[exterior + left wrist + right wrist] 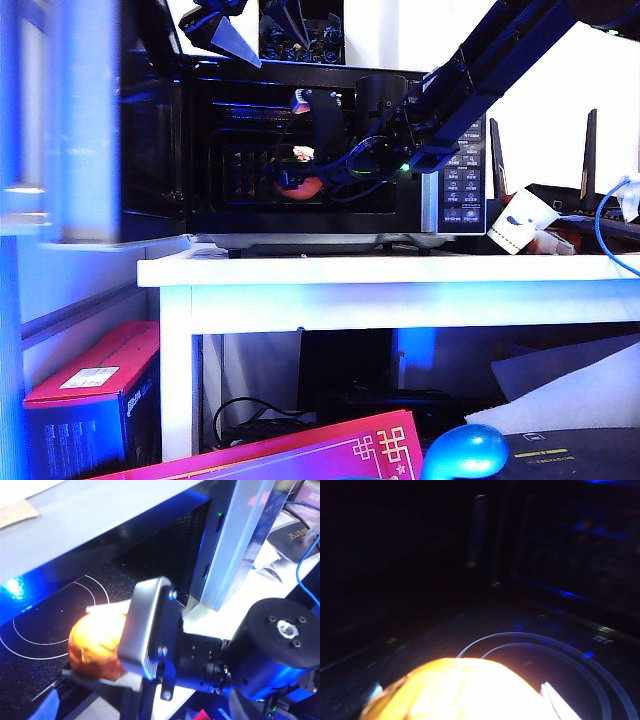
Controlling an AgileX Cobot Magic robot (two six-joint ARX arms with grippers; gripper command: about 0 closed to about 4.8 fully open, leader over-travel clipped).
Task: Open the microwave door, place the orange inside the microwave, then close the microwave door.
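Observation:
The microwave (455,180) stands on the white table (400,272), and its door (150,140) is swung wide open to the left. My right gripper (308,172) reaches from the upper right into the dark cavity and is shut on the orange (303,188), low over the ringed floor plate (555,655). In the right wrist view the bright orange (465,690) fills the gap between the fingertips (554,700). The left wrist view shows the orange (92,645) held from the side. My left gripper (215,28) hangs open and empty above the microwave's top left corner.
A black router (590,195) with upright antennas, a white packet (520,225) and a blue cable (605,235) lie on the table right of the microwave. Under the table are a red box (95,385) and dark cables. The open door juts toward the camera.

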